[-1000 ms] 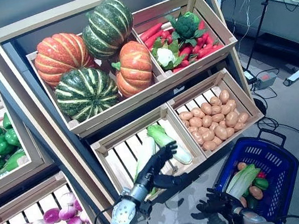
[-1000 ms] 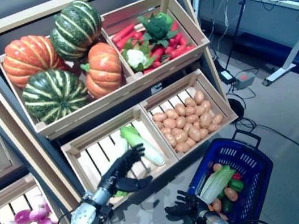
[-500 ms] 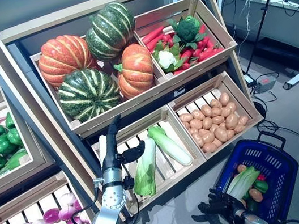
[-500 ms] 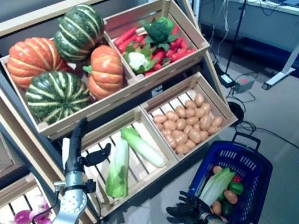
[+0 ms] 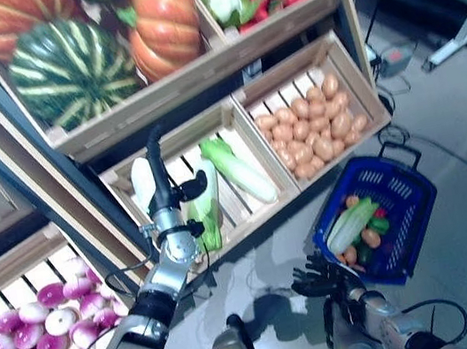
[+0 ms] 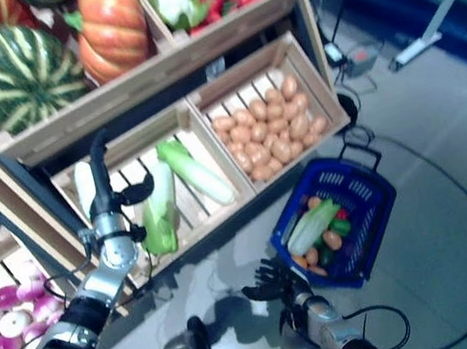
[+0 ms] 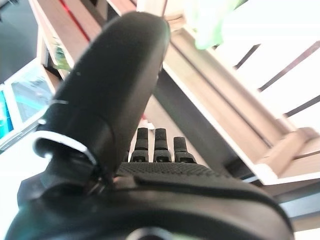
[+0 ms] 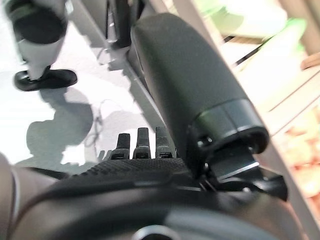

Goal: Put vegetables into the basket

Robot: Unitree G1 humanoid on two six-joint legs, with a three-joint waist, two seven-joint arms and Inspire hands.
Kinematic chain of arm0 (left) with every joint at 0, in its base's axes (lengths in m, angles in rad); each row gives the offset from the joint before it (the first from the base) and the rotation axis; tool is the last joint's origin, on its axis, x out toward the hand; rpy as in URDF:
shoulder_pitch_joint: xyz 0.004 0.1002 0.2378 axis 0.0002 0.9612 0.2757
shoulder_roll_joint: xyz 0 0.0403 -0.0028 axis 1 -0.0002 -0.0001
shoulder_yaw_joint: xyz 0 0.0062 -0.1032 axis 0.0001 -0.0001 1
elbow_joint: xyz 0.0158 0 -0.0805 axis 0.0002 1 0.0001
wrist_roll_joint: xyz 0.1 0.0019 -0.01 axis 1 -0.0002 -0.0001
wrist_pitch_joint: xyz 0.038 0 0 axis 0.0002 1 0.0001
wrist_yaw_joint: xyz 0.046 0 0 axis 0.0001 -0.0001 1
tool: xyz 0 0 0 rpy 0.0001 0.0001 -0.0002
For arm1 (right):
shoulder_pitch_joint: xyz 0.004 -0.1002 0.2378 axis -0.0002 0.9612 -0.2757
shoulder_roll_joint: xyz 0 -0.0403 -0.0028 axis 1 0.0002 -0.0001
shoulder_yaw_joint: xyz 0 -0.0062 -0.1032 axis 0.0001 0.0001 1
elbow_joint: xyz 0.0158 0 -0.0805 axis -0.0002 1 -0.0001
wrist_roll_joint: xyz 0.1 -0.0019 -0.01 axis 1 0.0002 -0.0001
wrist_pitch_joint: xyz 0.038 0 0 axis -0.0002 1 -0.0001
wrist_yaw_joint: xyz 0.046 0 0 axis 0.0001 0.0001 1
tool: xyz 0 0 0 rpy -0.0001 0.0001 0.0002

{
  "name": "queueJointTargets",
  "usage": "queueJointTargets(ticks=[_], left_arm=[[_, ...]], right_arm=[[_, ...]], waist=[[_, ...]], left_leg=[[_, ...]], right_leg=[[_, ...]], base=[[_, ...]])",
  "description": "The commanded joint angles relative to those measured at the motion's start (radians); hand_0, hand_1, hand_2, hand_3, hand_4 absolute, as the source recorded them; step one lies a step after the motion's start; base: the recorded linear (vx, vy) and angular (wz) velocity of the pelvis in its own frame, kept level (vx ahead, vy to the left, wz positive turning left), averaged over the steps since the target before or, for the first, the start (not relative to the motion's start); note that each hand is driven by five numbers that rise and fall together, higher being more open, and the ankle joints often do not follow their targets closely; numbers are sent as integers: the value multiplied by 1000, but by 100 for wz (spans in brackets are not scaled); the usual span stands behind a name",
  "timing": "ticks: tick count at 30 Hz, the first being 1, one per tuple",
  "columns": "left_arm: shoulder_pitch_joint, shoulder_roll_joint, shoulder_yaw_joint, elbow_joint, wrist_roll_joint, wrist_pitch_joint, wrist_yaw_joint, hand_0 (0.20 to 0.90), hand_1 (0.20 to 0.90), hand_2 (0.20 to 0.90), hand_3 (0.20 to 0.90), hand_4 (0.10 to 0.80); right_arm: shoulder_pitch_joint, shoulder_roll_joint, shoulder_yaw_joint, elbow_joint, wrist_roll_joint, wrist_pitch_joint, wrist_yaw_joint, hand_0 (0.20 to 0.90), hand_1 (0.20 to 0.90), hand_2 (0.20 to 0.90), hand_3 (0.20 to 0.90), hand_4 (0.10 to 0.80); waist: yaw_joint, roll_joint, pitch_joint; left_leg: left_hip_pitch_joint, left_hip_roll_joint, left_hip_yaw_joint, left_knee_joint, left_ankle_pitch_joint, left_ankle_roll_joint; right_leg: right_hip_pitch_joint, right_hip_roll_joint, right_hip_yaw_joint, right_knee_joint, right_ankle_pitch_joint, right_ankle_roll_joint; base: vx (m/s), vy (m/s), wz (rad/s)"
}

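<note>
Two green-and-white cabbages lie in the lower middle wooden crate [image 5: 166, 144], one [image 5: 238, 170] slanting across it and another [image 5: 204, 208] next to my left hand [image 5: 168, 212]. That hand stands in front of the crate, open, fingers straight up and thumb out, holding nothing. The blue basket [image 5: 408, 199] rests on the floor at the right with a cabbage [image 5: 347, 224], potatoes and other vegetables inside. My right hand [image 5: 319, 276] hovers low just left of the basket, open with fingers spread and empty.
A crate of potatoes [image 5: 315, 123] sits right of the cabbage crate. Striped and orange pumpkins [image 5: 72, 67] fill the shelf above. A crate of purple-white turnips [image 5: 41, 336] is at the lower left. Bare floor lies in front of the shelves.
The camera has tipped downward, shifting the whole picture. My left hand moved aside from the cabbage one second ago to stand upright and has stayed so since. The right hand barely moved.
</note>
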Motion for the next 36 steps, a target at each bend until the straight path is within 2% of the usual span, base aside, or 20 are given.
queueJointTargets(ticks=[1,6,15,16,22,28,36], left_arm=[[-120,21,23,9,-26,-70,86,900,900,900,900,800],[-197,38,23,82,-84,-47,112,900,900,900,900,800],[-309,77,15,137,-204,-3,92,900,900,900,900,800],[-325,80,10,142,-232,5,94,900,900,900,900,800],[-372,98,0,166,-282,20,42,900,900,900,900,800],[-449,149,-38,190,-330,47,-29,900,900,900,900,800],[-474,159,-45,256,-420,114,-82,900,900,900,900,800]], right_arm=[[-6,-12,2,-74,80,-83,-47,900,900,900,900,800],[-31,-37,-16,-52,103,-98,-64,900,900,900,900,800],[-52,-58,-22,-51,112,-99,-66,900,900,900,900,800],[-56,-59,-21,-46,108,-99,-63,900,900,900,900,800],[-65,-63,-18,-37,117,-94,-58,900,900,900,900,800],[-50,-89,-24,-50,108,-80,-41,900,900,900,900,800],[-29,-94,-25,-62,123,-97,-23,900,900,900,900,800]], waist=[[-13,-5,-25],[-28,-7,-5],[-52,-13,17],[-52,-13,23],[-59,-18,26],[-77,-24,32],[-94,-29,35]], left_leg=[[-14,60,-43,151,-162,-37],[-102,66,-66,273,-211,-38],[-232,79,-100,403,-244,-38],[-245,82,-110,440,-278,-46],[-295,88,-122,477,-282,-47],[-352,102,-123,512,-282,-43],[-389,115,-124,545,-289,-42]], right_leg=[[-13,-42,36,89,-21,-28],[-113,-47,61,199,-57,-34],[-244,-43,86,306,-87,-34],[-258,-43,90,341,-118,-26],[-306,-40,92,371,-122,-22],[-361,-35,96,400,-118,-14],[-400,-37,100,428,-121,-11]], base=[[-55,27,-10],[-39,15,-1],[-38,6,0],[11,-8,-7],[-1,-11,0],[-8,-9,-5],[0,0,0]])
